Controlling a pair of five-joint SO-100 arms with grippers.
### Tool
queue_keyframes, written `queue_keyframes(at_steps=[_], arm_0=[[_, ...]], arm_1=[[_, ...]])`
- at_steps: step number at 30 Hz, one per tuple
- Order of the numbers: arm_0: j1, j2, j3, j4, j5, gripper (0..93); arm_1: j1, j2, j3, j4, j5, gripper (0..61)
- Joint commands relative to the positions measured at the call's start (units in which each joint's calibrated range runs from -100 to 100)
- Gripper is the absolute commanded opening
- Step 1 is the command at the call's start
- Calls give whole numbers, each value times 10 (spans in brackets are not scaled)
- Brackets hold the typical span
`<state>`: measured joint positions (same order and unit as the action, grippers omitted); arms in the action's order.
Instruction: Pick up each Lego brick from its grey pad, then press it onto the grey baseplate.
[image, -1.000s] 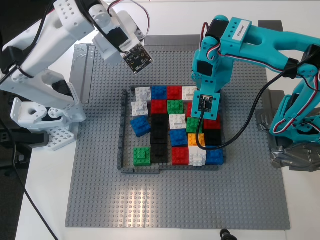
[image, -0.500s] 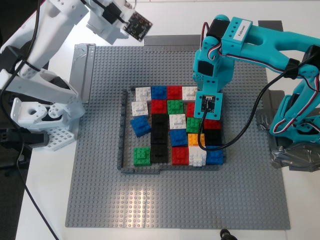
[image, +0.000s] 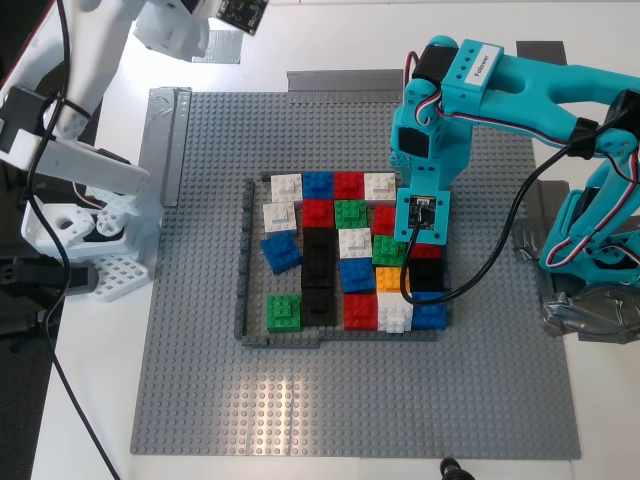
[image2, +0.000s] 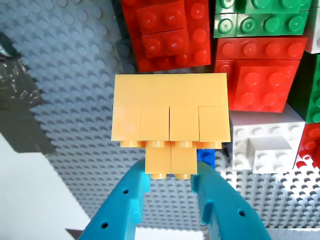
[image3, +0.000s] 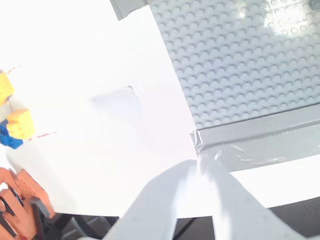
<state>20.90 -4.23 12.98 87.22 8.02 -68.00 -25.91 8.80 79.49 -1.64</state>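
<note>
My first gripper (image2: 170, 175), the teal one, is shut on an orange-yellow brick (image2: 170, 107) and holds it above the brick field near red (image2: 170, 35) and white (image2: 265, 142) bricks. In the exterior view this gripper (image: 420, 218) hangs over the right columns inside the dark-grey frame (image: 243, 262) on the grey baseplate (image: 200, 350), and hides the held brick. A bright green brick (image: 283, 312) sits at the frame's lower left. My second gripper (image3: 198, 162), white, is shut and empty over the white table beside the baseplate's corner (image3: 240, 65). I cannot pick out the grey pads.
Red, blue, white, black, green and one orange (image: 390, 278) brick fill the frame. Shiny grey tape (image3: 260, 145) edges the baseplate. Yellow and blue bricks (image3: 17, 125) lie off the plate. The white arm's base (image: 80, 230) stands at the exterior view's left, the teal base (image: 600, 260) at its right.
The white arm has swung up and away toward the exterior view's top left. The teal gripper has shifted slightly right and lower over the bricks.
</note>
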Motion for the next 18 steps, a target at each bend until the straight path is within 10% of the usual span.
queue_keyframes(at_steps=[1,18], arm_0=[[-4,-26,1,7,3,0],[-19,-20,2,1,-2,0]], arm_1=[[-30,-24,-16,5,2,2],[-49,2,-26,42,6,2]])
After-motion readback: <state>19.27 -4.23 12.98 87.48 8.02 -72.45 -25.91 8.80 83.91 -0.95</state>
